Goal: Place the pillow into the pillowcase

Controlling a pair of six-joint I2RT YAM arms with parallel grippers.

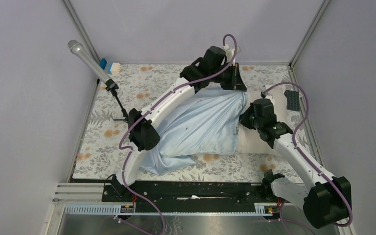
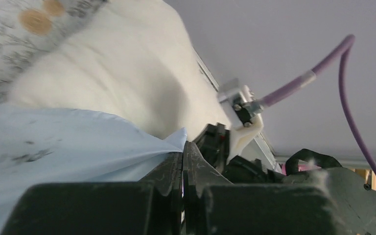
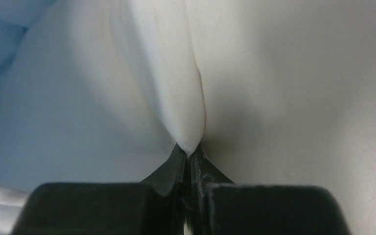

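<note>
The light-blue pillowcase (image 1: pixel 196 129) lies wrinkled across the middle of the floral cloth, its mouth toward the right. The cream pillow (image 1: pixel 254 144) shows only as a strip at the case's right edge, mostly hidden under the case and my right arm. My left gripper (image 1: pixel 235 78) is at the case's far right corner, shut on the pillowcase hem (image 2: pixel 174 142), with the pillow (image 2: pixel 127 73) just behind it. My right gripper (image 1: pixel 247 117) is at the case's mouth, shut on a pinched fold of the pillow (image 3: pixel 188 122); blue pillowcase fabric (image 3: pixel 0 49) shows at its left.
A microphone on a stand (image 1: pixel 90 61) stands at the far left. A small blue-and-white object (image 1: pixel 105 66) sits at the back left corner. A black brick-like plate (image 1: pixel 292 100) lies at the right edge. Walls and metal frame rails enclose the floral cloth (image 1: pixel 127 88).
</note>
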